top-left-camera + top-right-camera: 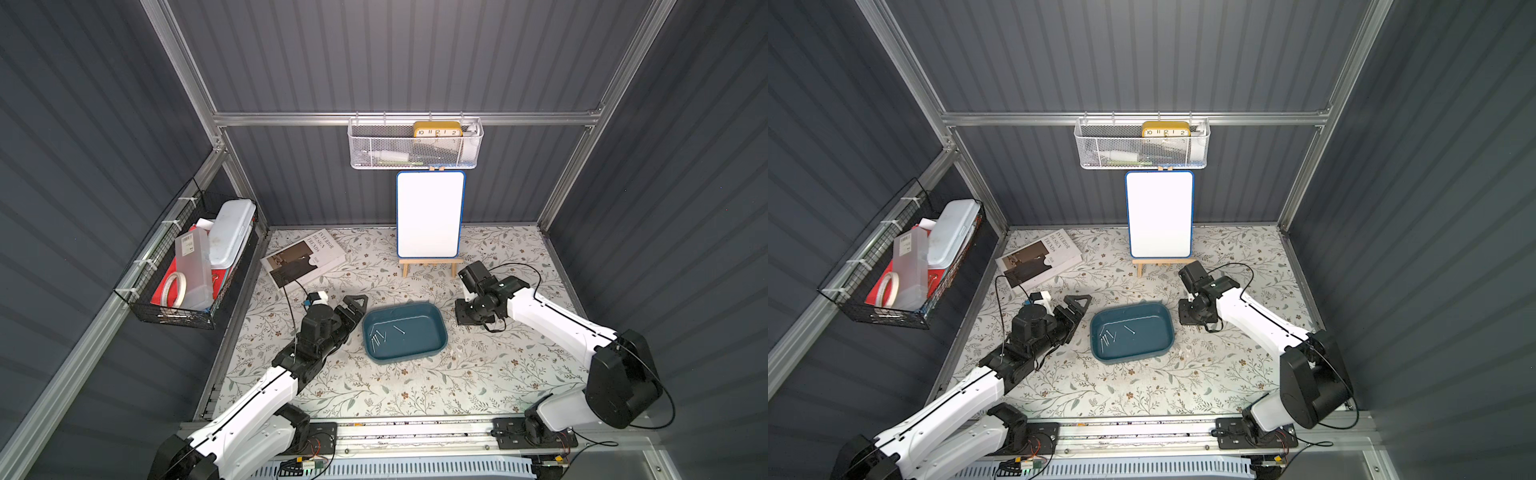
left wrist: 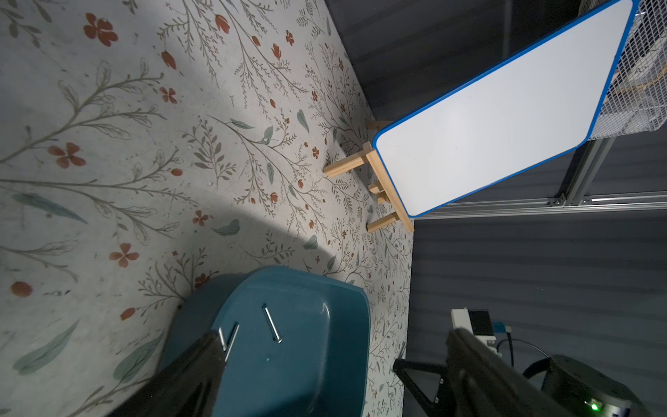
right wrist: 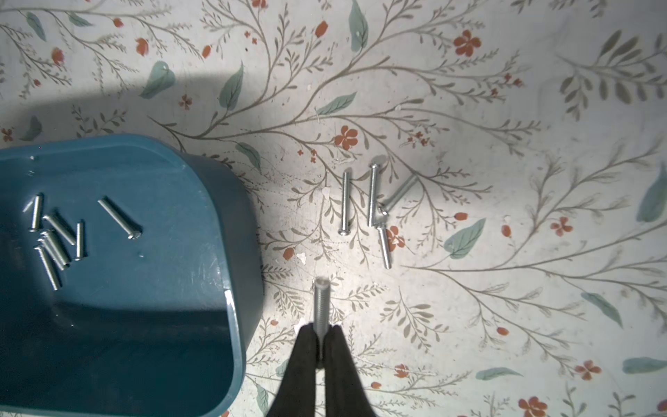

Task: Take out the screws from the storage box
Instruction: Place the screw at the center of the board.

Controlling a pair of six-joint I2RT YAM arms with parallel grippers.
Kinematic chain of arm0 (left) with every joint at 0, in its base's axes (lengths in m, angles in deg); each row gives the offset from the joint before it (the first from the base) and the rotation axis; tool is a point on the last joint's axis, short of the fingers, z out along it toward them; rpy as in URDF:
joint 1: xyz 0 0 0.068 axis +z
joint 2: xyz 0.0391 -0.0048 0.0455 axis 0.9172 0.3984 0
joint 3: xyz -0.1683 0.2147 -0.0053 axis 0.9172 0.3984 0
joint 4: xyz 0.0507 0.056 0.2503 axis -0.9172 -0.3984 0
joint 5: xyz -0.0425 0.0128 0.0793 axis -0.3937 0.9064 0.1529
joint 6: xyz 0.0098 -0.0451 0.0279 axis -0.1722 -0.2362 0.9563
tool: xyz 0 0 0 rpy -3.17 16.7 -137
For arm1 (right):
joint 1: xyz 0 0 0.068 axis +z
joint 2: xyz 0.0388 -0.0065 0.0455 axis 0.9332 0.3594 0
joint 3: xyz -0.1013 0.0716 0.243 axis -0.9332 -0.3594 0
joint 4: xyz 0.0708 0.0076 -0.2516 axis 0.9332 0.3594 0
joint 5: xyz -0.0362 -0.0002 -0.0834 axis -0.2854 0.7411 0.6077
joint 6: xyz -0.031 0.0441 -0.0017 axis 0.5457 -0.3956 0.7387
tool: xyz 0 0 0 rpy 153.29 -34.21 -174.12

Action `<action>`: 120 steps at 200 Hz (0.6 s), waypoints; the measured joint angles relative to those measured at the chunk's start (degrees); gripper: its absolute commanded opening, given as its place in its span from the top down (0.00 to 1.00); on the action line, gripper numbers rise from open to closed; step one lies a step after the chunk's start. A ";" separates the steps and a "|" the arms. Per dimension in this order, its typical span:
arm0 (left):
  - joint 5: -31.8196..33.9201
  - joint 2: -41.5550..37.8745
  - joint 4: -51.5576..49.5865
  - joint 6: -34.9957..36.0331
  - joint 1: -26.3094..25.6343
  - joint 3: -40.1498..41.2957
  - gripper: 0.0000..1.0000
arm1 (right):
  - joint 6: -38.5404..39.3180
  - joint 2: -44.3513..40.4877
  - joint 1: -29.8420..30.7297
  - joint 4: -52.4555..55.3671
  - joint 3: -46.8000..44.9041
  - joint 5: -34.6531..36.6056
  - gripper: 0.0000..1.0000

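Floral tabletop (image 1: pixel 415 395), grey ribbed walls (image 1: pixel 395 54); right gripper (image 3: pixel 321 334) pinches a screw (image 3: pixel 321 303), left gripper (image 1: pixel 353 312) stands spread.

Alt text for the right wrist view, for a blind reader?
The right gripper is shut on a screw above the floral mat. Four loose screws lie on the mat beside the storage box, which holds several more screws.

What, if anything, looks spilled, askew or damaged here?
Nothing stands out. Four screws lie loose on the table beside the tray, close together, apparently placed rather than spilled; the right pincer grips one more screw.
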 measured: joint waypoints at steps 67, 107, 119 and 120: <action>-0.22 -0.50 0.26 0.00 0.00 0.00 0.01 | -0.04 6.93 0.87 0.26 -4.09 -0.07 0.94; -0.24 -0.57 0.28 -0.02 0.00 0.00 0.01 | -0.39 9.49 2.01 -0.15 -4.68 0.85 0.91; -0.28 -0.57 0.28 -0.02 0.00 0.00 0.01 | -0.48 10.19 2.03 -0.20 -4.79 1.27 0.91; -0.31 -0.59 0.28 -0.02 0.00 0.00 0.01 | -0.48 10.23 2.03 -0.20 -4.79 1.29 0.91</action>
